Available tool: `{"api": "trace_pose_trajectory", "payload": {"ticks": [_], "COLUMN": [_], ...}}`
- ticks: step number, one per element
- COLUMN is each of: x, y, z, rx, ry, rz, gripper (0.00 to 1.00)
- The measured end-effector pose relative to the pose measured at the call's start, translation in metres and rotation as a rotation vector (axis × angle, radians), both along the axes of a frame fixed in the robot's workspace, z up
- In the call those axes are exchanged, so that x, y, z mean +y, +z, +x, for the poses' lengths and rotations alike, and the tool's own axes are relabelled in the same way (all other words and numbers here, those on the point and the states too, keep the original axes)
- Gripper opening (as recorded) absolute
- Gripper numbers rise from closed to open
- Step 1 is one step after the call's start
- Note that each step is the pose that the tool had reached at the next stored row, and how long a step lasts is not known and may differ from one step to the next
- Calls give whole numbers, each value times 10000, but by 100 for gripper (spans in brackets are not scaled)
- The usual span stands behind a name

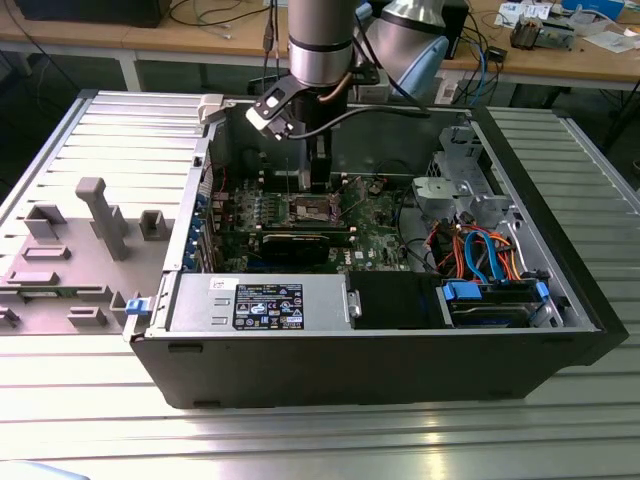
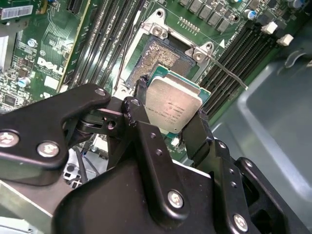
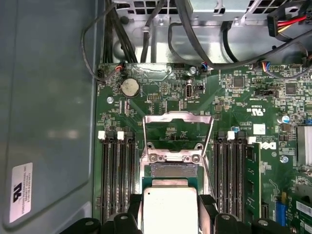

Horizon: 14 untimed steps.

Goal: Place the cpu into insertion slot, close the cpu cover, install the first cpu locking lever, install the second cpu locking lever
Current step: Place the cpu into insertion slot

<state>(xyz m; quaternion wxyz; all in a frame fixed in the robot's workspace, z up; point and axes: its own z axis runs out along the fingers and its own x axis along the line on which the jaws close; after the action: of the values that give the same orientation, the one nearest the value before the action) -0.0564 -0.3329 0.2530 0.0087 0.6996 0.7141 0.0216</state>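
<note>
My gripper [image 2: 171, 108] is shut on the cpu [image 2: 173, 109], a silvery square chip held by two opposite edges between the black fingers [image 2: 200, 129]. The chip hangs tilted just above the insertion slot [image 2: 163, 56], whose dark pin field lies uncovered on the green board. In the first wrist view the cpu [image 3: 170, 209] sits between the fingertips [image 3: 207, 207] of the gripper [image 3: 170, 208], with a strip of the slot [image 3: 174, 170] beyond it. The cpu cover [image 3: 178, 116] is swung open and back. A thin locking lever [image 2: 229, 73] stands free beside the socket. In the exterior view the gripper [image 1: 318, 190] reaches down into the case.
Long black memory slots [image 3: 117, 180] flank the socket on both sides. The case wall [image 3: 48, 97], cables [image 3: 146, 29], a power supply [image 1: 260, 300] and a drive cage [image 1: 490, 290] ring the board. A grey fixture [image 1: 95, 215] stands outside the case at the exterior view's left.
</note>
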Motion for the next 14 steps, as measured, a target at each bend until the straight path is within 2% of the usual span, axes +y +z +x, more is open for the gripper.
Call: {"api": "trace_pose_trajectory", "payload": {"ticks": [6, 9, 14], "x": [-9, -9, -10], "y": [-89, -141, -233], "z": [-1, -1, -4], "rx": [0, 1, 0], "ry": [23, -26, -220], "rz": [1, -44, -47], "gripper": [54, 54, 54]}}
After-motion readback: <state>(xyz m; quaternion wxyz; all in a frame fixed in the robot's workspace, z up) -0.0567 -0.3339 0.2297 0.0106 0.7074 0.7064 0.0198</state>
